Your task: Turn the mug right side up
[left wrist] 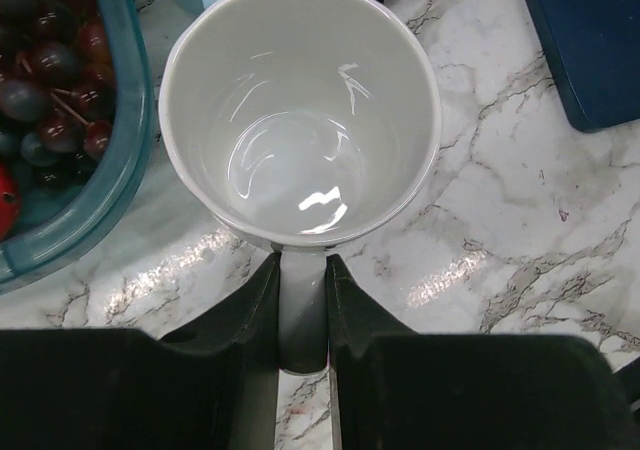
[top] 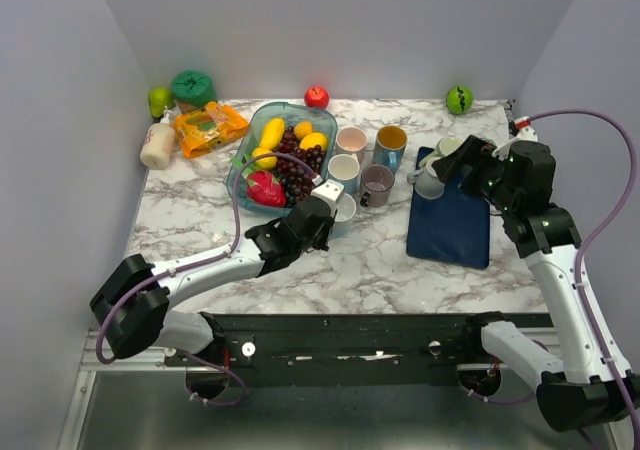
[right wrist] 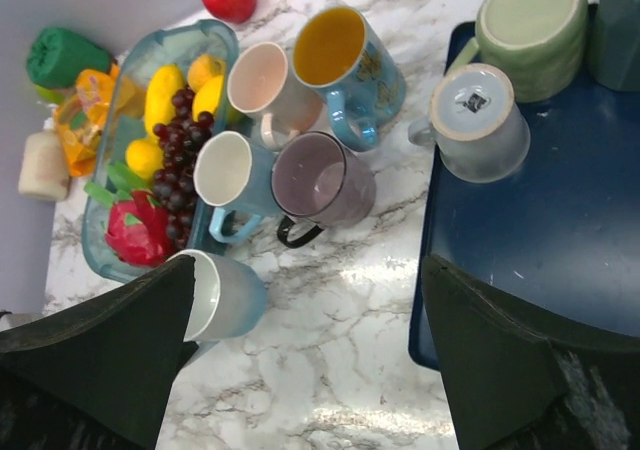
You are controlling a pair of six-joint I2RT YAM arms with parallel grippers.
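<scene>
At left, your teal fruit tray (top: pixel 240 167): grapes (top: pixel 296 166), yellow fruit (top: pixel 272 130), one dragon fruit (top: pixel 265 188). Just beside it: white mug (left wrist: pixel 300 110), upright, empty, handle pinched by your left gripper (left wrist: pixel 302 280). Right: blue mat (right wrist: pixel 560 230) bearing inverted green mug (right wrist: pixel 530 25) and grey mug (right wrist: pixel 475 120), base mark unreadable. Your right gripper (top: pixel 452 163) hovers above, jaws spread.

One mug (left wrist: pixel 300 120): pale, glossy white-grey ceramic, empty inside. Mouth faces up, handle turned toward the near side. Stands just beside the teal fruit tray (left wrist: pixel 135 120).
</scene>
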